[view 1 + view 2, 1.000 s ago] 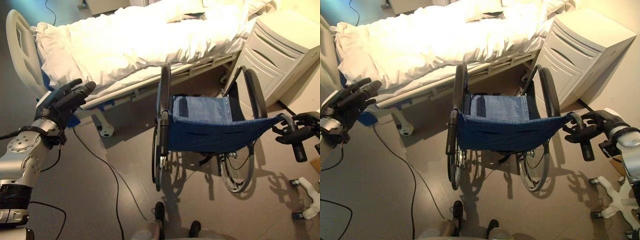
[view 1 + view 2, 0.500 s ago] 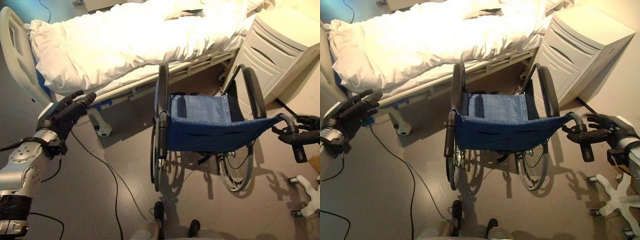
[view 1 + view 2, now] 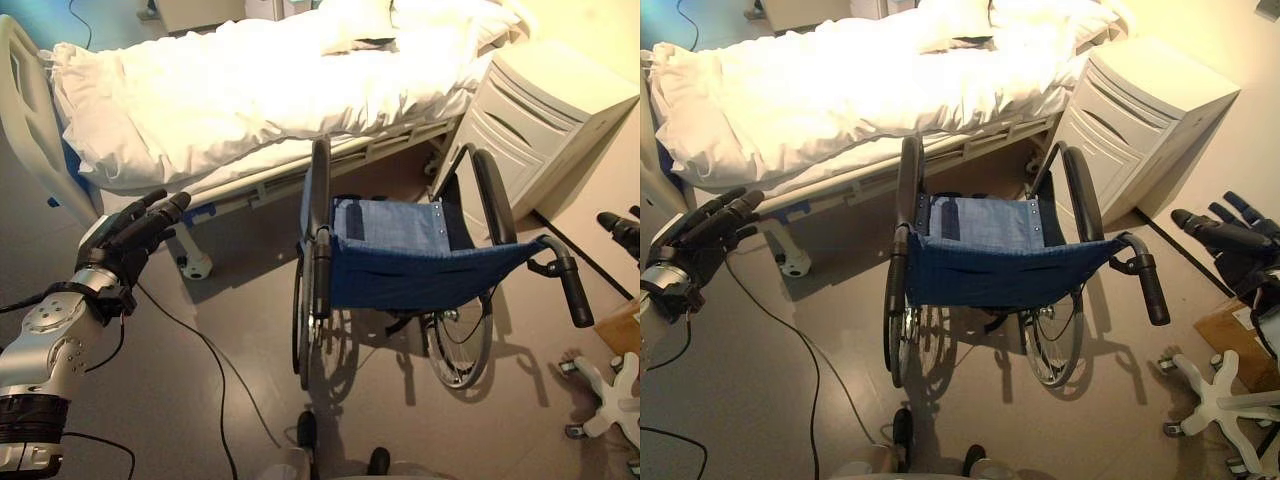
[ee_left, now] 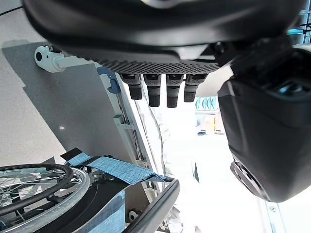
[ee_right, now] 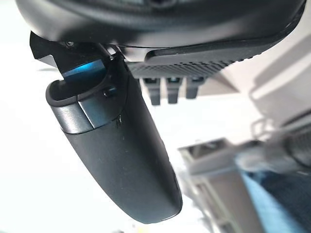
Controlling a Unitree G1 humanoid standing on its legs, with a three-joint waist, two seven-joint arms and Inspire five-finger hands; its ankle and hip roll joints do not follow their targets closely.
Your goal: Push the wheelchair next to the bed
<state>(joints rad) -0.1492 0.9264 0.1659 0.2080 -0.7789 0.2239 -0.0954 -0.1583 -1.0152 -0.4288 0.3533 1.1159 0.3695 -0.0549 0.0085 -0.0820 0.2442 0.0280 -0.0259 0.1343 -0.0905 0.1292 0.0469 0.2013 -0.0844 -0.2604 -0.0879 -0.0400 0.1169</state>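
Observation:
The wheelchair (image 3: 405, 265) has a blue sling seat and backrest and stands on the floor with its front facing the side of the bed (image 3: 250, 90), close to the bed frame. Its right push handle (image 3: 572, 290) is free. My right hand (image 3: 1230, 240) hovers open to the right of that handle, a short gap away. At the left my left hand (image 3: 130, 235) is open with straight fingers, near the foot end of the bed and well clear of the left push handle (image 3: 321, 275). The left wrist view shows the wheelchair's wheel (image 4: 43, 184).
A white bedside cabinet (image 3: 540, 110) stands right of the wheelchair, near the head of the bed. A white star-shaped chair base (image 3: 610, 395) and a cardboard box (image 3: 620, 330) lie on the floor at the right. One bed castor (image 3: 195, 268) sits left of the wheelchair.
My right hand has let go of the right push handle, opened, and drawn away to the right. The left hand has held its pose. The camera has shifted slightly.

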